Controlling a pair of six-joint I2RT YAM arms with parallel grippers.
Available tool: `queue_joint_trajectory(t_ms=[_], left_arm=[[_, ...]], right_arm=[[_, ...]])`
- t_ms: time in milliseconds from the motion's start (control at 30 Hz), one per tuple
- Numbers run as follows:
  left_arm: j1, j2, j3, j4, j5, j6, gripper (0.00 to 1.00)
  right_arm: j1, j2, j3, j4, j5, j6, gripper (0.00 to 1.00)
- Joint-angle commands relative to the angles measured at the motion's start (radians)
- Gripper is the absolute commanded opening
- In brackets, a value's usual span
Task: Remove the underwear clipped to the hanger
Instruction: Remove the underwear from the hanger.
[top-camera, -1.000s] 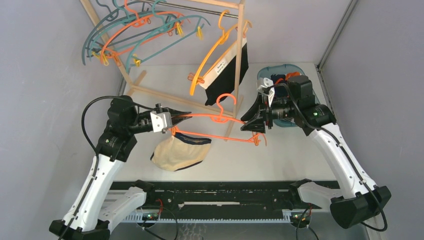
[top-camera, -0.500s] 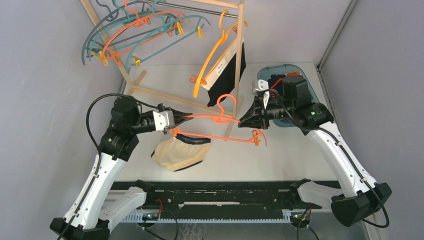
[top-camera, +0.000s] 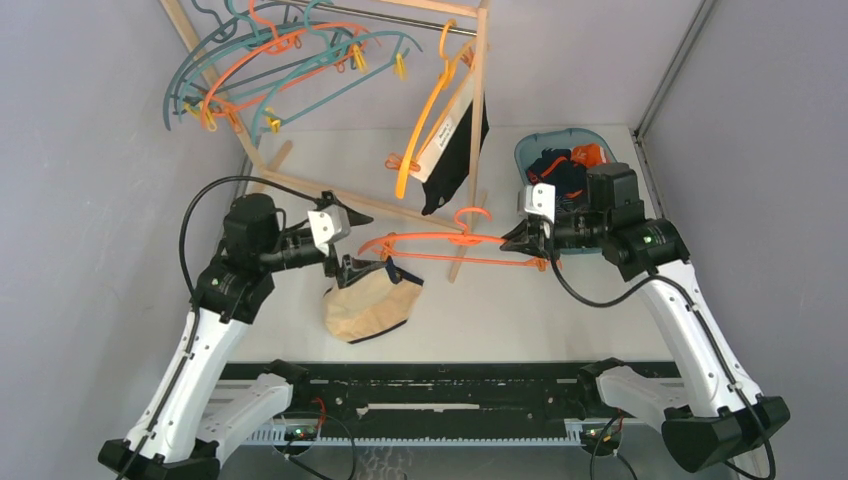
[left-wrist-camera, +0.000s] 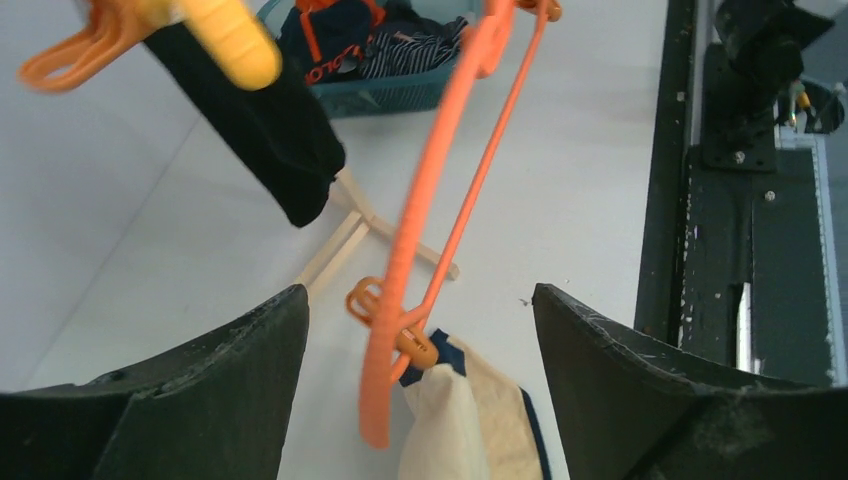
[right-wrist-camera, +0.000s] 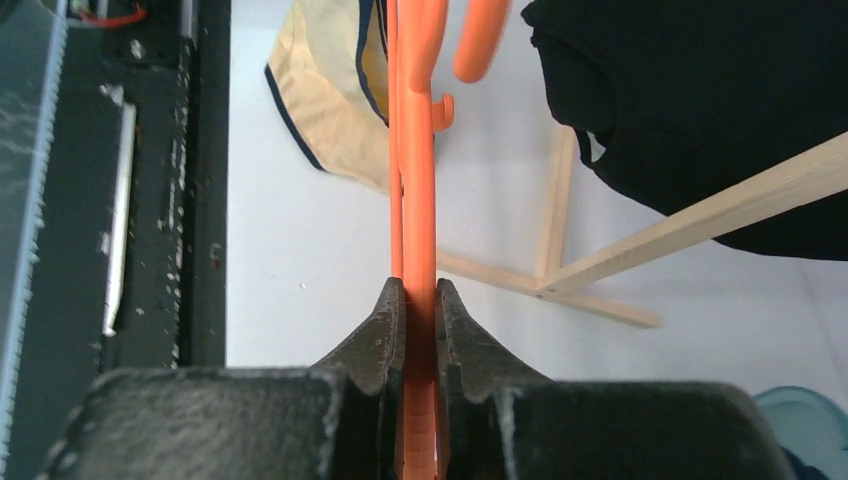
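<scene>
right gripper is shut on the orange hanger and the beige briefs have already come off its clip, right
Not quite. The right gripper is shut on the orange hanger, but the beige briefs are still pinched in the clip at the hanger's end, as the left wrist view shows.

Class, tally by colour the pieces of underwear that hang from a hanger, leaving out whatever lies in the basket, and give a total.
Beige underwear, on the orange hanger: 1
Black underwear, on the yellow hanger: 1
Total: 2
</scene>
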Motion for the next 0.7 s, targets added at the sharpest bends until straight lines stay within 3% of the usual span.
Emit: queue_joint_trajectory(t_ms=[0,200,667], left_arm=[[0.042,0.002,0.113,-0.025,-0.106,-0.182,0.86],[0.158,0.101,0.206,-0.113,0.004,-0.343,0.85],[0.117,0.318,0.228,-0.327,0.174,-0.287,0.89]], right_arm=[[-0.016,-0.054,-0.004,-0.075,-0.015,-0.242,0.00],[-0.015,-0.109,-0.004,-0.173,-0.038,-0.386,0.00],[0.087,-0.158,-0.004,-0.118,-0.020,-0.332,0.00]])
